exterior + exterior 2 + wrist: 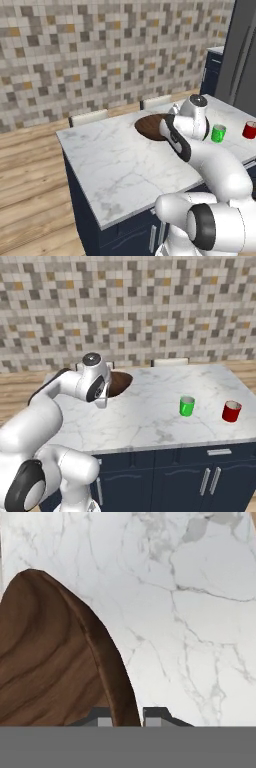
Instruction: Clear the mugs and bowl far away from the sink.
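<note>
Your hand (125,719) is clamped on the rim of the bowl (50,662): in the hand view the two finger tips sit close on either side of the dark wood-grain rim, one inside, one outside. The bowl fills the left of that view, with white marble tabletop (200,612) beyond it.

From the left base view, you see the bowl (150,126) toward the far edge of the tabletop (120,170), partly hidden behind the arm's wrist. The right base view puts the bowl (120,383) at the far left part of the tabletop (155,416), just beside the wrist.

The green mug (187,406) stands upright on the marble, well apart from the bowl. The red mug (231,411) stands upright near it, closer to the tabletop's right end. In the left base view the green mug (218,133) and the red mug (249,130) sit to the right of the arm.

Two pale chair backs (89,117) show beyond the tabletop's far edge.
</note>
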